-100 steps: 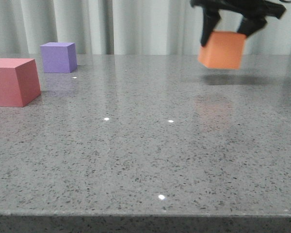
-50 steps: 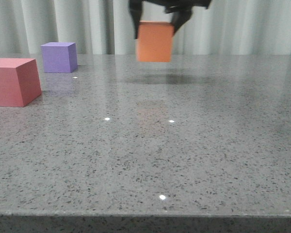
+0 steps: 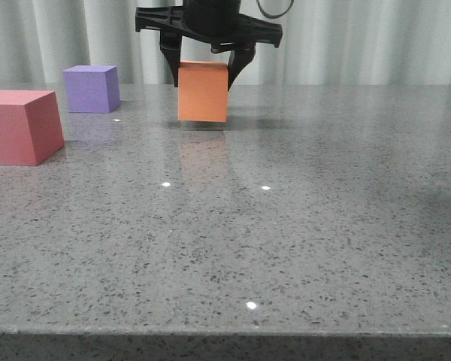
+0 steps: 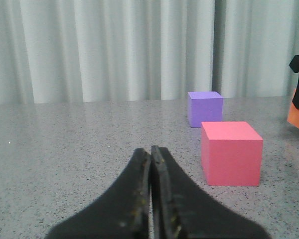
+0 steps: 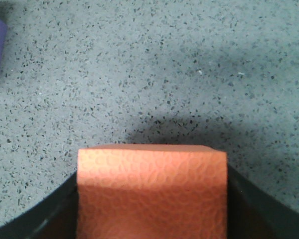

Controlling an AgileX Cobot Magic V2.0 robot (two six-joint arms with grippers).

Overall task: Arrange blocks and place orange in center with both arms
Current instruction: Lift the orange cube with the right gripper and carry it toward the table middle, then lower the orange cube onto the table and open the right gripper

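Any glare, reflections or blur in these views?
Front view: small glare dots and the orange cube mirrored on the glossy table. Left wrist view: shut left gripper soft-focused up close. Right wrist view: sharp, with a dark shadow beyond the cube.

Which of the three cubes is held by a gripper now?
The orange cube: the right gripper clamps it, while the purple cube and red-pink cube rest free on the table.

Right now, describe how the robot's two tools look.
The right tool is matte black: two curved pincer fingers hang from a wide black crossbar, with a dark cable looping above it. The left tool is also black, with long tapering fingers whose inner edges look scuffed and worn. No markings are visible on either.
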